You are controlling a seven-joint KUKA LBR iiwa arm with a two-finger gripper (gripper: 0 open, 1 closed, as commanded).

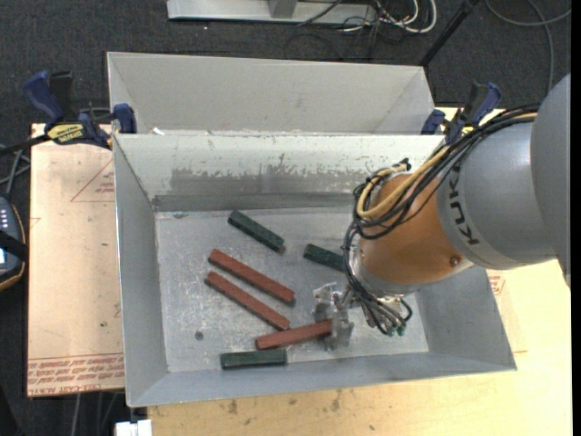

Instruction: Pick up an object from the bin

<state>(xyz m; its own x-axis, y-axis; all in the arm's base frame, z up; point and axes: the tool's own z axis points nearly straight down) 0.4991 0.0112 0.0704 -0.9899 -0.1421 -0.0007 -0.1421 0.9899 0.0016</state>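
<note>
My gripper point(334, 323) is low in the bin's front right part, at the right end of a reddish-brown bar point(292, 336) that lies almost level along the front. The bar's right end runs in under the gripper, and I cannot tell whether it is held. Just in front of that bar, to the left, lies a short dark green bar point(253, 359). A second dark green bar point(323, 256) lies behind the gripper, half hidden by the arm's orange cover.
Two long reddish-brown bars point(251, 276) point(247, 301) lie side by side, slanting across the bin's middle. Another dark green bar point(256, 231) lies near the back wall. The arm and its orange cover hang over the bin's right side.
</note>
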